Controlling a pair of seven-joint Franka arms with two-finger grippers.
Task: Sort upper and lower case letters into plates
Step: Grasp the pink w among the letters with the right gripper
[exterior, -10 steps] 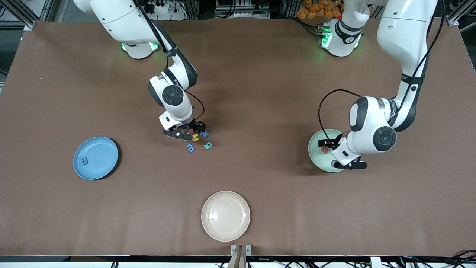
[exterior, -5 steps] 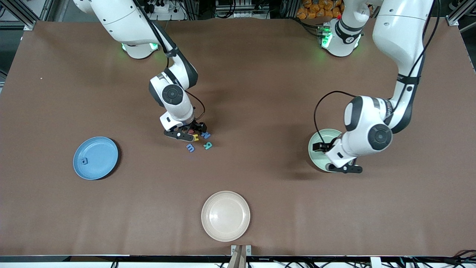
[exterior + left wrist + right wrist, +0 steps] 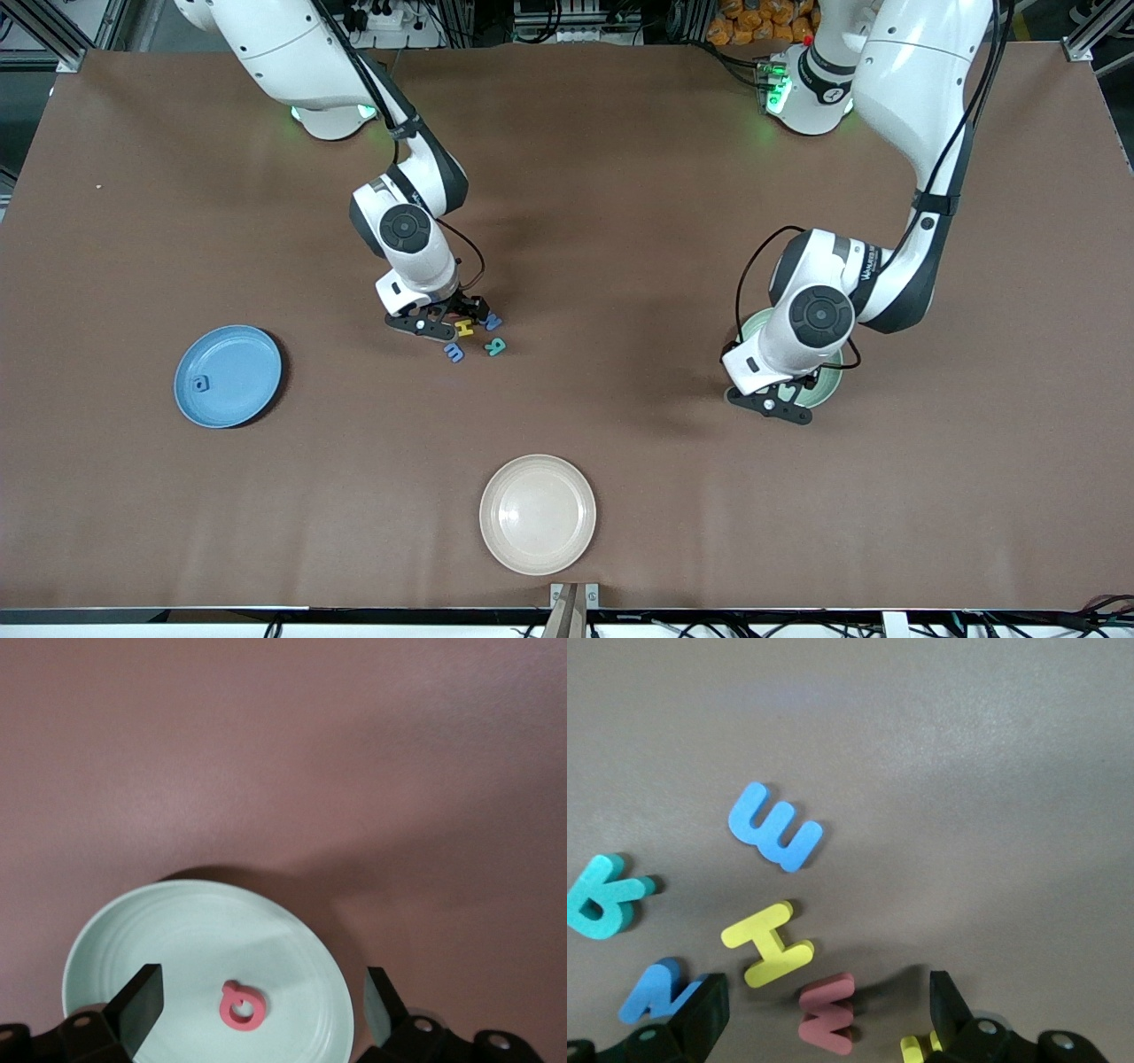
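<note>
Right pincer spread wide, lowered over the loose letters mid-worktop, left pincer gaping over the mint plate, red letter seen inside, blue plate near the right arm's end.

A cluster of letters is lying mid-surface. One plate is sitting toward the right arm's end, another toward the left arm's, holding one letter. A third plate is lying nearest the front camera.

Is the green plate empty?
No. The mint green plate holds one small red letter, lying flat inside, seen between the left gripper's open fingers.
</note>
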